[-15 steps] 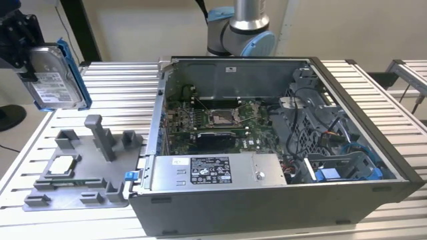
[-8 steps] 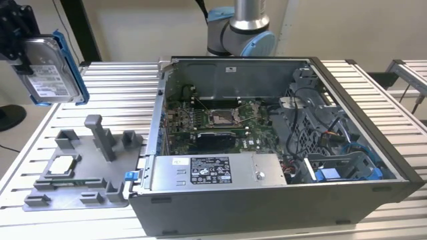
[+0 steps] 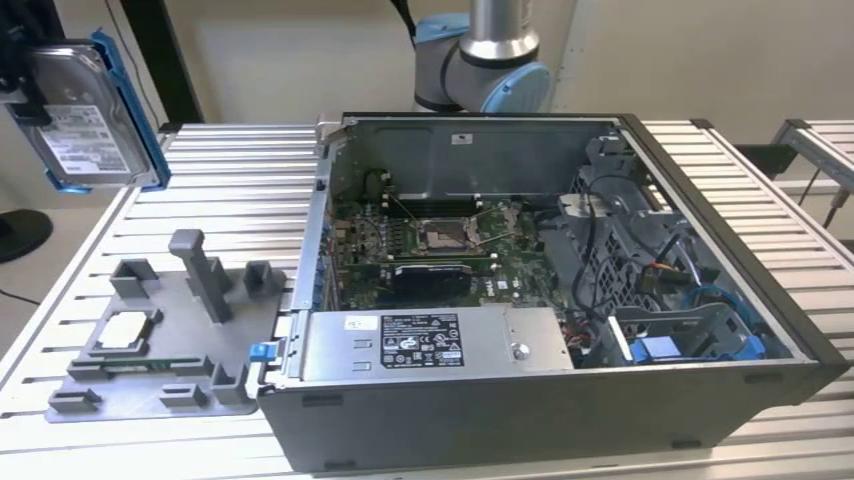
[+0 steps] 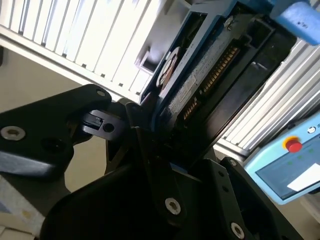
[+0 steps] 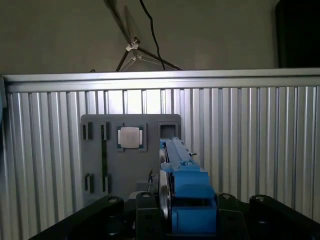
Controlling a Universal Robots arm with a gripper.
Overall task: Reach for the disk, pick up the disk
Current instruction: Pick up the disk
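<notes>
A silver disk (image 3: 87, 115) with a white label and a blue bracket round its edges hangs in the air at the exterior view's left. It stands on edge above the ribbed metal table (image 3: 227, 170), well apart from the open computer case (image 3: 507, 420). In the first wrist view the gripper (image 5: 186, 205) has the disk on edge between its black fingers (image 5: 147, 212), which are clamped on the two flat sides. The grey fixture (image 5: 100, 160) with its small square chip (image 5: 130, 137) lies on the table beneath. The reach looks finished and the pick-up looks done, with the disk clear of every surface. Any further move calls for a firm, steady hold, because only the finger pressure carries the disk.
</notes>
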